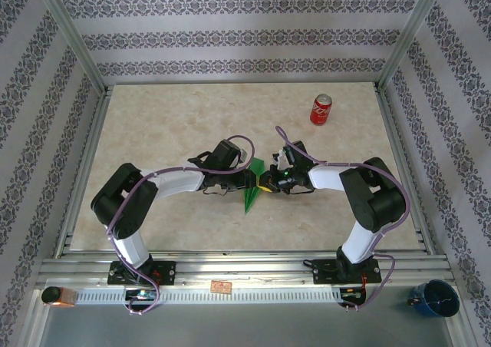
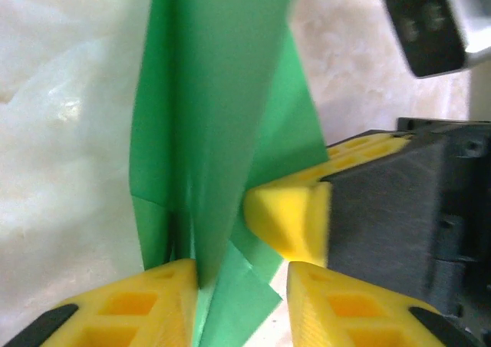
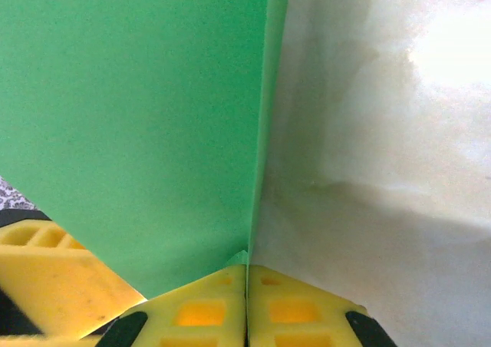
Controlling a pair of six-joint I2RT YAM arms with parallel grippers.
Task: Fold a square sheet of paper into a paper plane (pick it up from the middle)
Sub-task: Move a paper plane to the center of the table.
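Right gripper [image 3: 247,274] pinches bright green folded paper plane [image 1: 251,195] from 3 o'clock, long axis 12-to-6 in top view; left gripper [image 2: 242,285] at 9 o'clock, jaws parted.

You're in a robot lab cell: aluminium frame [image 1: 74,40], patterned wall panels [image 1: 230,40] around, left arm [image 1: 169,184] and right arm [image 1: 360,193] bolted to a rail [image 1: 245,269] at the counter's [image 1: 169,124] near edge.

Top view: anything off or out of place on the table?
Nothing is spilled or damaged. The one stray item is the can, upright at the far right of the table, well apart from the work and no part of the folding. The plane sits mid-table, pinched in the right gripper.
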